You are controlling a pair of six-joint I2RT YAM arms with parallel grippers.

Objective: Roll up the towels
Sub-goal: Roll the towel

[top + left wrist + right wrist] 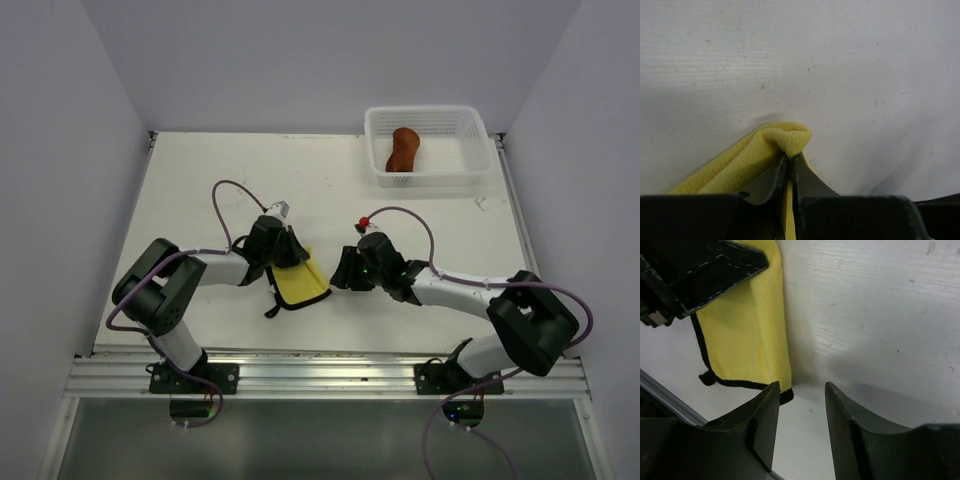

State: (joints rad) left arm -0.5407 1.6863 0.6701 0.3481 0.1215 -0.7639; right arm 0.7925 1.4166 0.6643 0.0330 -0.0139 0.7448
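Left gripper (790, 162): I am watching its jaws pinching tight on a raised fold of the yellow towel (782, 140), with the cloth humping up just past the tips.
Right gripper (801, 390): its jaws are standing apart with nothing between them. The tips are hanging just beside the yellow towel's dark-edged corner, and I cannot tell whether they are touching it.
Yellow towel: it is lying on the table (200, 180) between the two grippers.
Rust-brown towel (404, 150): it is sitting bunched up inside the basket (430, 112), well apart from the yellow towel, beyond it and to its right.
Open room: bare table is stretching away on the yellow towel's far side, while the rail (320, 375) is running near its other side.
Views: only the top view is showing me the basket. The left wrist view is giving me the pinched fold, and the right wrist view the black edging.
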